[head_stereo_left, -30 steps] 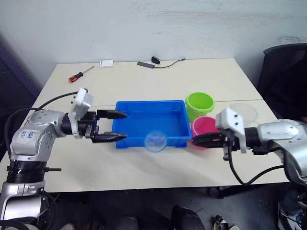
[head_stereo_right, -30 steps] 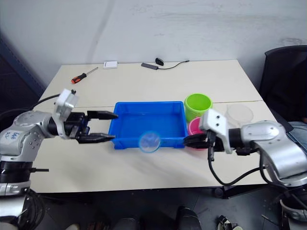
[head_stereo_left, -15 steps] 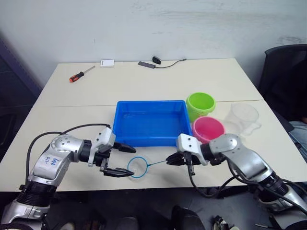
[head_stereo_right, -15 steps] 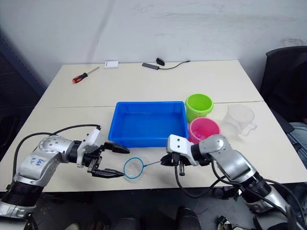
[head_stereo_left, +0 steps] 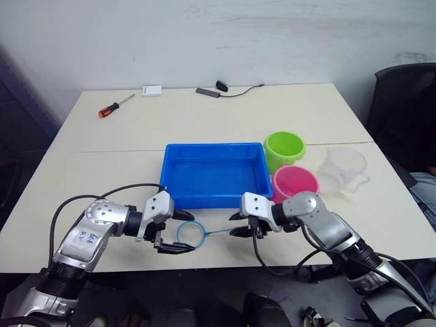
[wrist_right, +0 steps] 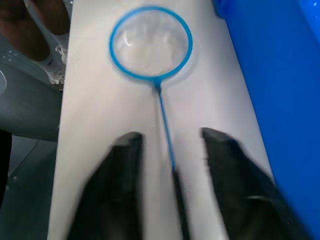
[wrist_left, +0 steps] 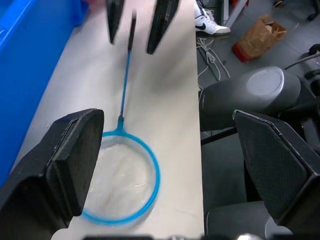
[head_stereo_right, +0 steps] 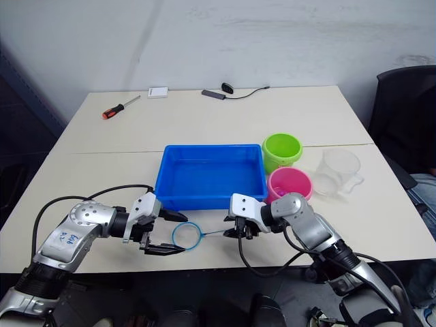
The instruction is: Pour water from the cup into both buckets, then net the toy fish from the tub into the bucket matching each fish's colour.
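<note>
The net (head_stereo_right: 186,236) lies flat on the pale table (head_stereo_left: 204,122), its light blue hoop near the front edge and its thin handle running toward the right gripper (head_stereo_right: 234,227). That gripper's 2 black fingers stand spread to either side of the handle's end without closing on it, so it holds nothing. The left gripper (head_stereo_left: 176,232) is also spread wide, its 2 fingers flanking the hoop's far side from the handle, and it too is empty.

The blue tub (head_stereo_left: 214,173) sits just behind the net at the table's middle. No toy fish can be made out in it, and its water level cannot be judged. The lime green bucket (head_stereo_left: 284,150) stands touching or nearly touching the tub's right rear corner, with the pink bucket (head_stereo_left: 296,184) just in front of it beside the tub's right wall. What either bucket holds is not visible. The clear cup (head_stereo_left: 344,169) stands upright to the right of the buckets, apparently empty.

With the cup set aside and both grippers gathered at the net, the netting step appears to be in hand, though whether any fish remain to be caught cannot be told. The next move calls for the right gripper, having just let go, to back away from the slim handle, which could roll or slip on the smooth top.

An orange-handled screwdriver (head_stereo_left: 114,106) lies well apart at the far left.
</note>
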